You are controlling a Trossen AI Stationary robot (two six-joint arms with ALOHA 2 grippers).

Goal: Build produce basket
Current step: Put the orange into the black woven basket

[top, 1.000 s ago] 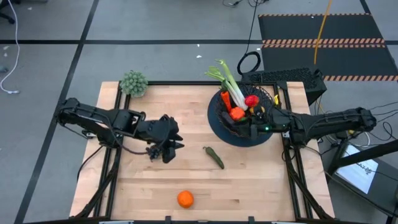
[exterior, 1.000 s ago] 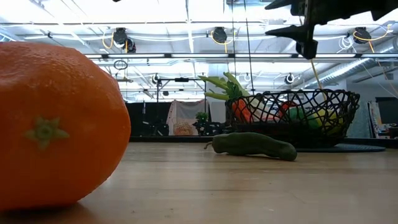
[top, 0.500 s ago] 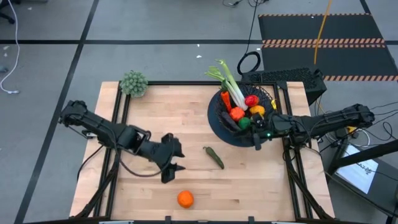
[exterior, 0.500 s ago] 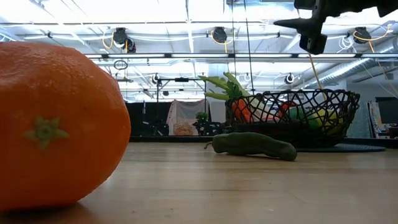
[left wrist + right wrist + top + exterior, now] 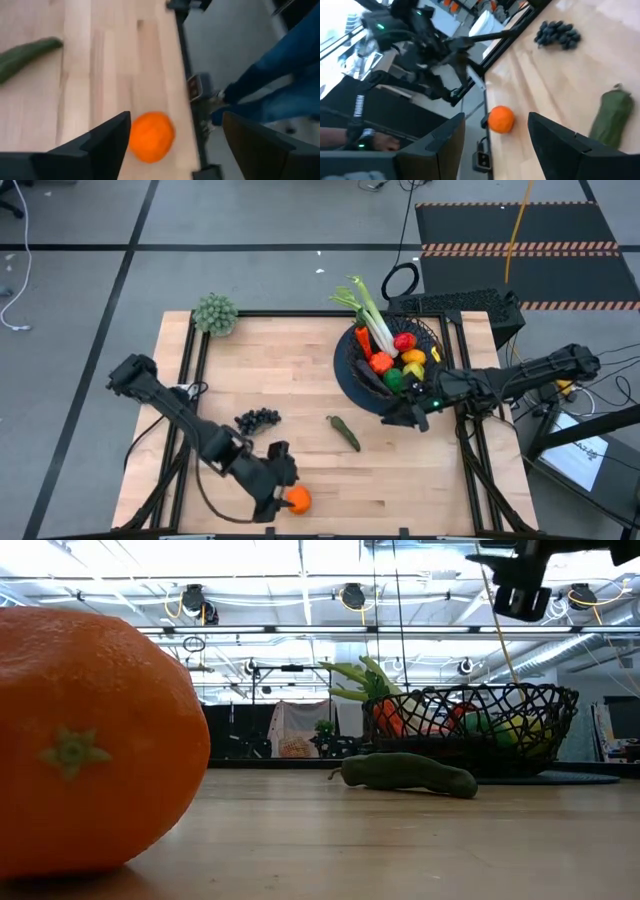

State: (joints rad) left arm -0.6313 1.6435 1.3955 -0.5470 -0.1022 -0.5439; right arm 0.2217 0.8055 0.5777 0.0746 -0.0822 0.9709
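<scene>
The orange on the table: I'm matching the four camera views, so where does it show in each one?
High view: the orange lies near the table's front edge, at the left end effector.
Low view: it fills the left foreground.
Left wrist view: low centre, between the fingers.
Right wrist view: near the table edge.
Shared landmark: the green chili pepper.
</scene>
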